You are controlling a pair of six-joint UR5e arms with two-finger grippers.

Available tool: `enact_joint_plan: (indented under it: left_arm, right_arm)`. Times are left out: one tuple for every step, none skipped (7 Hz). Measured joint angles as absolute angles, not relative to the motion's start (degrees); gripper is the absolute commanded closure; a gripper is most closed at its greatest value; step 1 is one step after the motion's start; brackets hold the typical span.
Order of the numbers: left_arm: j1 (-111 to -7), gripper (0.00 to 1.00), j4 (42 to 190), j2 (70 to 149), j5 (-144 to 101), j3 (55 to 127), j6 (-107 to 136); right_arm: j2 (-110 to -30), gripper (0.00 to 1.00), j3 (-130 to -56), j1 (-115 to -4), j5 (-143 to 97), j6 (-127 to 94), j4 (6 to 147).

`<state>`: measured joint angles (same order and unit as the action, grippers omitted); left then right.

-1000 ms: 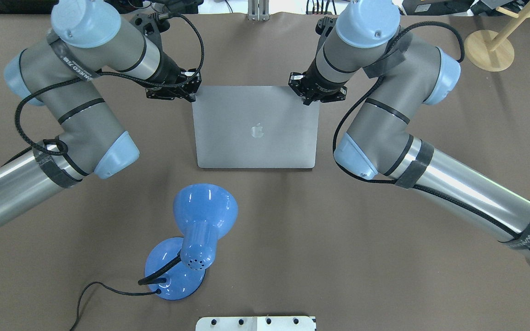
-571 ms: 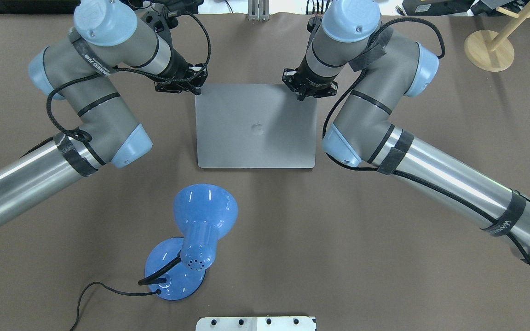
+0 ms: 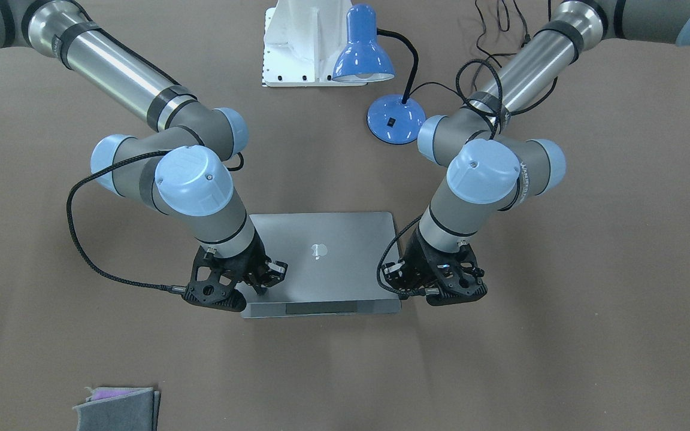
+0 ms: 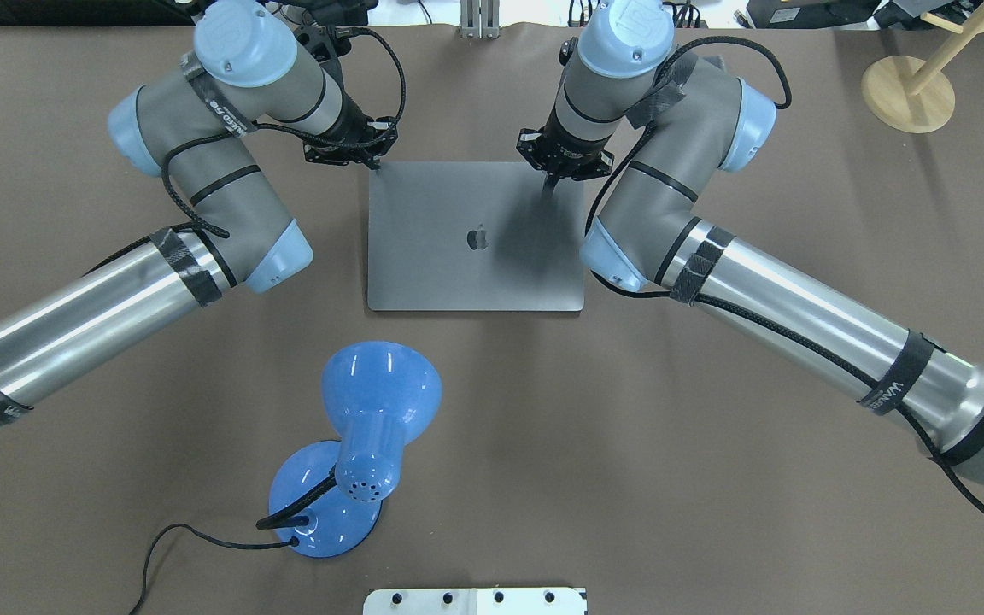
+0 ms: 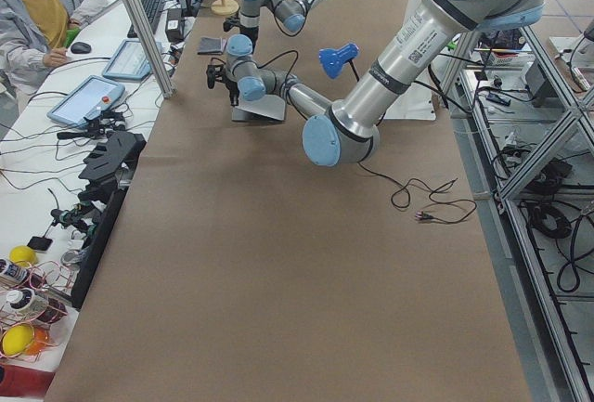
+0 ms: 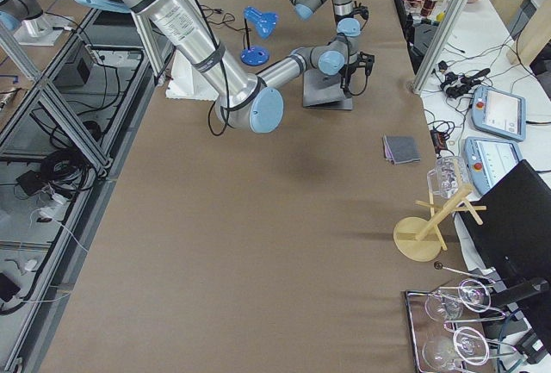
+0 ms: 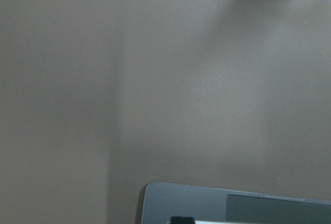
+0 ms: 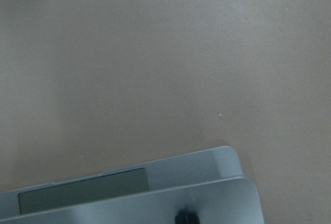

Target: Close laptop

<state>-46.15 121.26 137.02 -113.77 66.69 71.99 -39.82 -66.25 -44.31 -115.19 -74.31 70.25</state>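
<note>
Fingers (image 4: 548,186) were together on our right gripper (image 3: 259,288) and left gripper (image 4: 372,164), so we judged the blunt tips were pushing the laptop (image 4: 475,256) lid's free corners down evenly. Lid nearly flat.

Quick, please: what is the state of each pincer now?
Left pincer: closed, empty, tip at the laptop lid corner.
Right pincer: closed, empty, pressing the lid.

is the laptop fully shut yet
No, the laptop lid sits ajar, with a strip of the base and its trackpad showing past the lid's front edge.
</note>
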Motion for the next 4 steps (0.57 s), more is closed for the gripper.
enact_joint_plan:
  left_arm:
    - [-45.72, 1.00, 121.42, 137.53, -113.65, 65.45, 71.82]
    - [-45.29, 1.00, 121.67, 137.87, -113.49, 64.53, 71.75]
    - [-44.94, 1.00, 121.82, 138.01, -113.42, 64.02, 71.73]
    - [-44.70, 1.00, 121.88, 138.08, -113.39, 63.76, 71.72]
  right_arm:
    - [-39.54, 1.00, -64.91, -44.27, -115.61, -74.21, 70.09]
    - [-39.38, 1.00, -63.90, -44.24, -116.16, -74.14, 69.71]
    - [-39.33, 1.00, -63.13, -44.23, -116.80, -74.11, 69.23]
    - [-39.30, 1.00, -62.68, -44.23, -117.36, -74.11, 69.01]
